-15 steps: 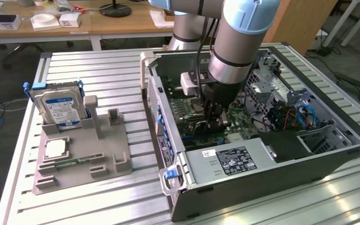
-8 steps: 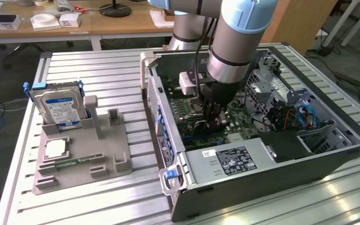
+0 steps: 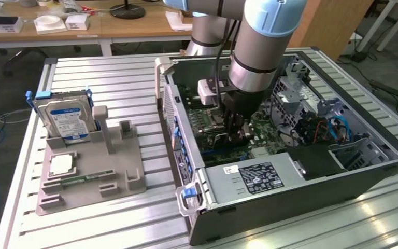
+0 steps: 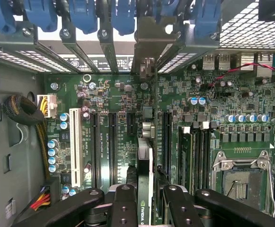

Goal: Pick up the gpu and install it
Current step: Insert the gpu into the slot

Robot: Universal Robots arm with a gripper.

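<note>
Your gripper [image 4: 149,208] held the gpu [image 4: 145,161] edge-on between narrowed fingers [image 4: 124,205], inside the case [image 3: 268,202]. The card's long axis ran parallel to the slots [image 4: 112,142], straight out from the fingers.

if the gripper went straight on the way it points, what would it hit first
The gripper is closed on the gpu and points down at the motherboard. The card's lower edge would likely meet the board's slot area first; the remaining gap is unclear.

pincer [image 4: 146,196] clamping gpu [image 4: 145,156] edge-on, apparently over motherboard [image 4: 213,97] slot
</note>
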